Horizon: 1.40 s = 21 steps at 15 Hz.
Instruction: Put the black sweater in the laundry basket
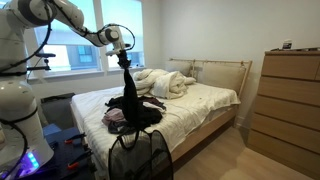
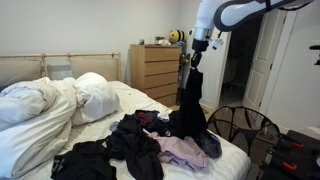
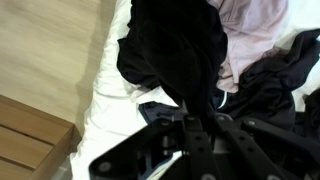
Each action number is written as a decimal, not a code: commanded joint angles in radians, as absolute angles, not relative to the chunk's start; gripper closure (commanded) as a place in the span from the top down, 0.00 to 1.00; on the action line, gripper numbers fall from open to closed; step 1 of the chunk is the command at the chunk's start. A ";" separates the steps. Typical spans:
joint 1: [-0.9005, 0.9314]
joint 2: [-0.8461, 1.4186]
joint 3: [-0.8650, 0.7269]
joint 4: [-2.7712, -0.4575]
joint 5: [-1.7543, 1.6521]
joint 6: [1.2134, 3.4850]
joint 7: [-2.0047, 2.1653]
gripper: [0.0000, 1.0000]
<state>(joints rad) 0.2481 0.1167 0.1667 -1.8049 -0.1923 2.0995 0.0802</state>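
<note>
Nearest in an exterior view: the laundry basket point(image 1: 150, 158) is standing on the floor against the side of the bed point(image 1: 215, 105). Its mouth is facing up, so it is well placed for a drop from above.

Just behind and above it, the black sweater point(image 1: 131, 100) is hanging in a long drape from the gripper point(image 1: 124, 55). The jaws are pinching tight on a bunch of the cloth near its top, and the wrist view is showing dark fabric gathering right at the jaws. The arm is holding it high, probably to drag the hem free of the bed. The lower folds look to be spreading on the mattress, though I cannot tell whether they are clear.

Further in, a heap of loose clothes point(image 2: 140, 145) with a pink garment point(image 2: 182, 152) is lying beside the sweater's base, so snagging is a risk.

Beyond that, a white duvet point(image 2: 50, 110) is lying bunched toward the headboard point(image 1: 215, 68). A wooden dresser point(image 1: 290, 100) is standing against the far wall, well apart.
</note>
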 commanded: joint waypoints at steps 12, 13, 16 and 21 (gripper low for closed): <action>0.242 -0.058 0.236 -1.598 -0.509 2.030 0.637 0.02; 0.235 -0.072 0.235 -1.591 -0.542 2.019 0.681 0.02; 0.214 -0.121 0.236 -1.581 -0.612 1.977 0.780 0.02; 0.161 -0.207 0.238 -1.584 -0.668 1.900 0.873 0.02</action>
